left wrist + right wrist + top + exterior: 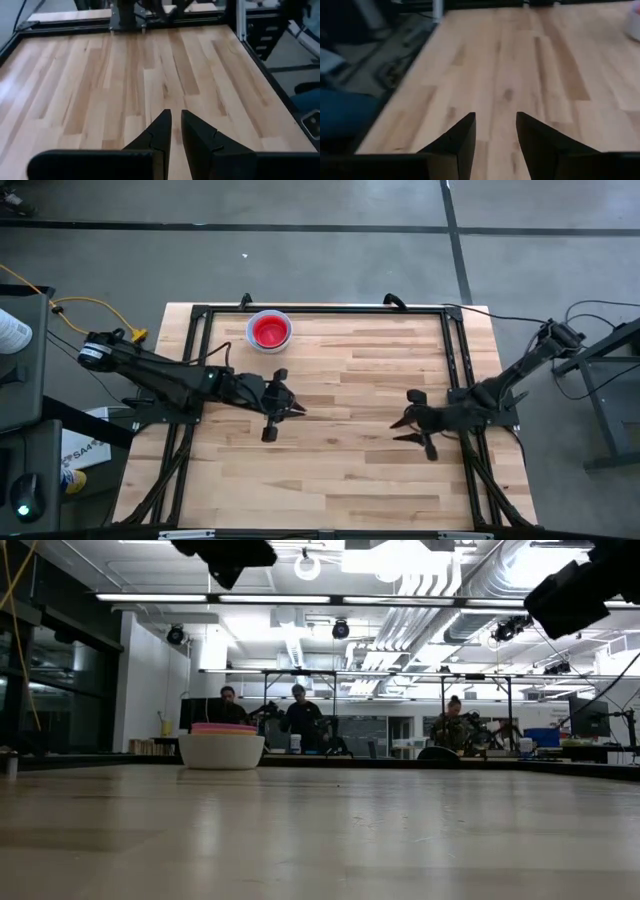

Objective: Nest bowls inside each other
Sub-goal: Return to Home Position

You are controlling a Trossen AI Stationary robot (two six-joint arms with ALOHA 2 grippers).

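Observation:
The bowls (270,330) stand nested in one stack at the table's far side, left of centre. From above the stack shows a red-pink inside and a white rim. In the low view the stack (221,748) is a white bowl resting on its base, with pink and purple rims showing above it. My left gripper (298,410) hovers near the table's middle, well nearer than the stack. Its fingers (176,112) stand a narrow slit apart with nothing between them. My right gripper (400,430) hovers at the right with its fingers (495,115) open on nothing.
A black metal frame (455,350) runs along the table's far, left and right edges. Bare wooden tabletop (350,470) lies between and in front of the two grippers. In the low view, people sit at benches (300,720) in the room beyond.

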